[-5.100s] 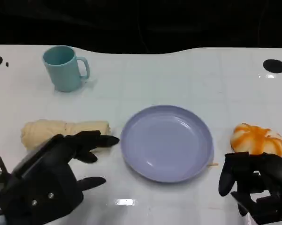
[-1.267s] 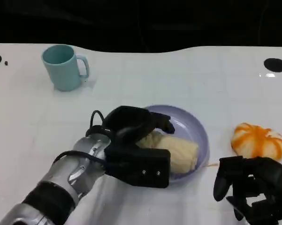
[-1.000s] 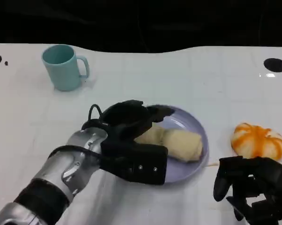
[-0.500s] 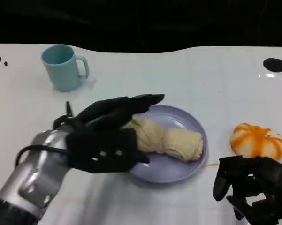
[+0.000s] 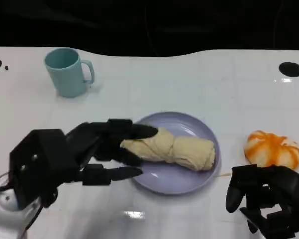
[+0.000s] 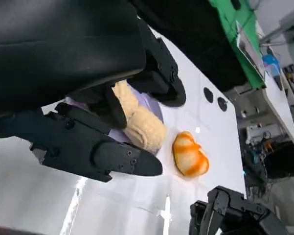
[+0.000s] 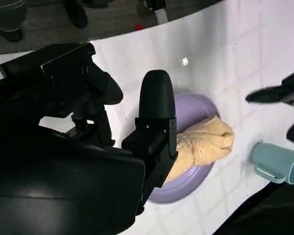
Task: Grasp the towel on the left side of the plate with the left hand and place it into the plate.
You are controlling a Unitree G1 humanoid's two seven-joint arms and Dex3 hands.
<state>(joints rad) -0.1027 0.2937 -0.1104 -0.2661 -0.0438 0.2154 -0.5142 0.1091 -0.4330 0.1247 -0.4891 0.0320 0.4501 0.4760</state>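
Fingers [image 5: 124, 130] of the black left hand [image 5: 64, 157] spread wide, holding nothing, tips just at the near end of the rolled beige cloth towel [image 5: 171, 149]. Towel lying across the round lavender plate [image 5: 189, 179] (its left end over the rim). Black right hand [image 5: 268, 199] curled in, nothing in it, beside an orange-and-white pumpkin-shaped toy [image 5: 272, 148]. Teal mug [image 5: 67, 72] well apart, far left of the white table [image 5: 189, 79].

The head camera looks down over the table [image 5: 199, 84], while both wrist cameras look closely past their hands, sharing the plate [image 5: 199, 127].

Teal mug [image 5: 67, 71] far left on white table [image 5: 189, 79], orange-white pumpkin-like object [image 5: 272, 149] right
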